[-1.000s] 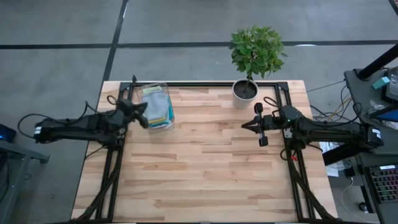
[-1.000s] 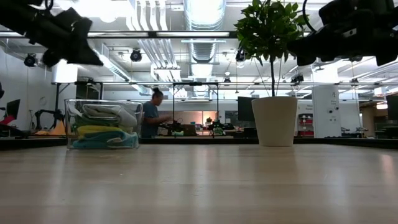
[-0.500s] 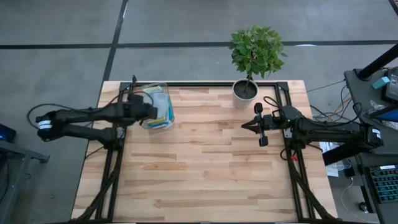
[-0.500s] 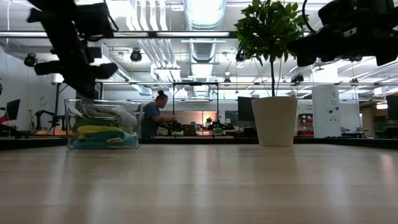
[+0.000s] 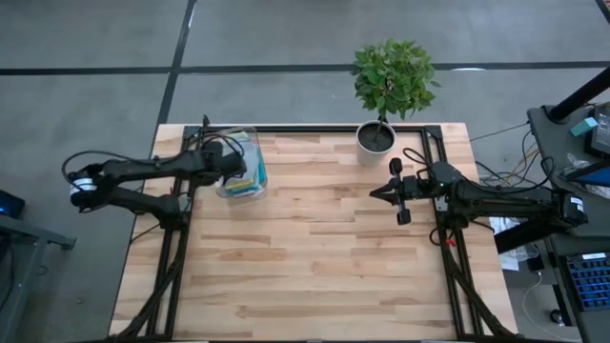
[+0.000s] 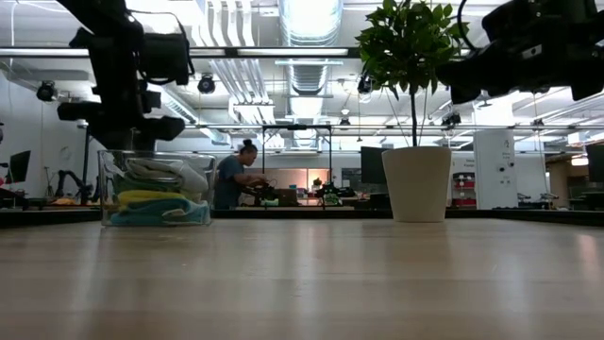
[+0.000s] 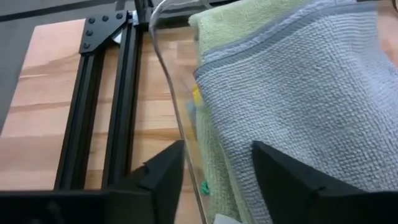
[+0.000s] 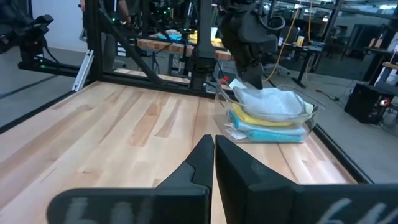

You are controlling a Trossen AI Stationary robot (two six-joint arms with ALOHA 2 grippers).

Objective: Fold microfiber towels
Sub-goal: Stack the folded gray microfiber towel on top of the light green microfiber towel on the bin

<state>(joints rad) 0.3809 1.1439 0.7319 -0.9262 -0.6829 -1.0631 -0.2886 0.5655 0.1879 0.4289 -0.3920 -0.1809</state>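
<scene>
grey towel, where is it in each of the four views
High view: the grey towel is on top in the bin, upper left.
Low view: left, top of the pile.
Left wrist view: fills the right half.
Right wrist view: right of centre, on top.
Shared landmark: the bin around it.

The left gripper (image 5: pixel 232 160) hangs directly above the clear plastic bin (image 5: pixel 254 183), where the stacked microfiber towels (image 6: pixel 159 196) lie. Well apart, across the wooden desk (image 5: pixel 315 257), the right gripper (image 5: pixel 399 196) waits beside the white potted plant (image 5: pixel 377 136).
</scene>
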